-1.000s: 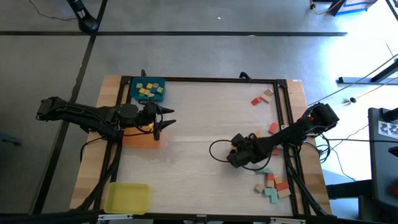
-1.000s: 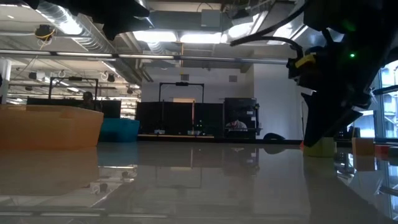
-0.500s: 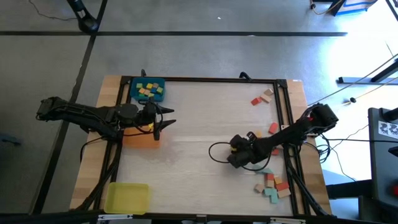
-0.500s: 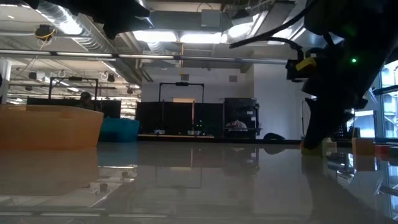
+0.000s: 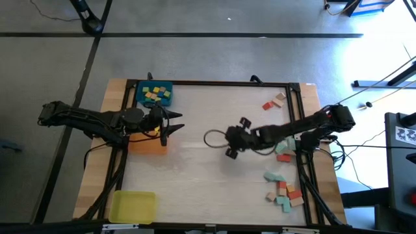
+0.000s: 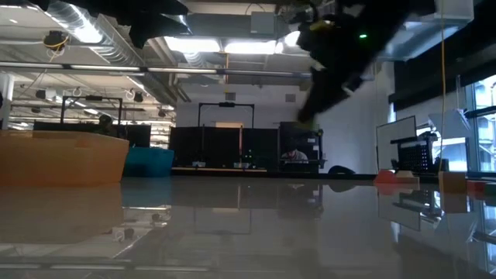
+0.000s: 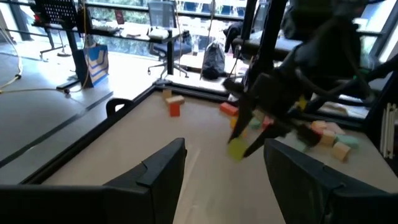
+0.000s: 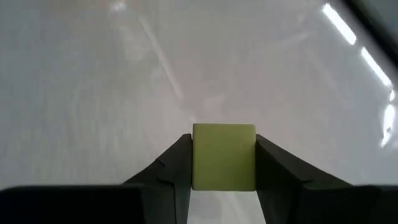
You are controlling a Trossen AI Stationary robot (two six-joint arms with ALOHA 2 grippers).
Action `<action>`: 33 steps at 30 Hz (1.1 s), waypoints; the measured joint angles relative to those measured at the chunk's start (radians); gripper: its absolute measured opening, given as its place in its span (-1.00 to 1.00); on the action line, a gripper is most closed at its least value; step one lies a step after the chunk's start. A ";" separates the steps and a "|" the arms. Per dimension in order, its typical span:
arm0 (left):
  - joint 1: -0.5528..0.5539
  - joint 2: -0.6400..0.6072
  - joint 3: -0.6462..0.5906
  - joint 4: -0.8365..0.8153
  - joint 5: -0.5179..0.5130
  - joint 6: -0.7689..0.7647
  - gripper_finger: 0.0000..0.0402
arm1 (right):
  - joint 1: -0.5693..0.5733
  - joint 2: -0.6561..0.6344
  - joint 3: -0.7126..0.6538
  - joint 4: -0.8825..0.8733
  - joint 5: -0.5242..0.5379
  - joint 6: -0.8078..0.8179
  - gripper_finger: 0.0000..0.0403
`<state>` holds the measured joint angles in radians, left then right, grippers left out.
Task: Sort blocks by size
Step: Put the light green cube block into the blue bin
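Note:
My right gripper [image 5: 233, 139] hangs above the middle of the table, shut on a yellow-green block [image 8: 224, 155], which also shows in the left wrist view [image 7: 237, 148]. My left gripper [image 5: 171, 127] waits open above the orange tray [image 5: 147, 145] at the table's left, holding nothing. More blocks lie loose on the table's right side: a near cluster [image 5: 283, 192], a teal one [image 5: 283, 156] and a few at the far right [image 5: 275, 101]. Yellow blocks [image 5: 155, 95] lie in the blue tray [image 5: 140, 87]. My right gripper pinches the yellow-green block by two opposite side faces [image 8: 196, 157] between its two fingers [image 8: 173, 167]. The fingers slant down from the table's right. The block is lifted clear of the table, its front face showing square between the fingers.
A yellow tray [image 5: 132, 207] lies at the near left corner. A black frame [image 5: 214, 83] runs round the table top. A cable loop [image 5: 213, 138] hangs beside my right gripper. Bare table lies between the trays and the loose blocks.
My right gripper has shut on the yellow-green block where it lay on the table at the right. It has lifted the block clear, carried it toward the table's left and far edges, and rolled its wrist on the way.

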<state>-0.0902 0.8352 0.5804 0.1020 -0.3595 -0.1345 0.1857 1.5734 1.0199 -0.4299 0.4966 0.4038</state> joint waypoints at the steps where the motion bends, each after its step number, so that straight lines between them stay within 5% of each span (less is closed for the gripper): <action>1: 0.000 0.000 0.000 0.008 0.000 0.002 0.02 | -0.024 0.000 0.000 0.036 -0.002 -0.042 -0.32; 9: 0.000 0.000 0.000 0.052 0.000 0.007 0.02 | -0.202 0.033 0.000 0.387 -0.148 -0.255 -0.33; 23: 0.000 0.000 0.000 0.154 0.000 0.069 0.02 | -0.392 0.240 0.006 0.968 -0.439 -0.334 -0.31; 33: 0.000 0.000 0.000 0.154 0.000 0.088 0.02 | -0.430 0.438 0.268 0.909 -0.517 -0.375 -0.31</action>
<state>-0.0902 0.8349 0.5804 0.2561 -0.3595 -0.0463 -0.2440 2.0114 1.2878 0.4791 -0.0207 0.0287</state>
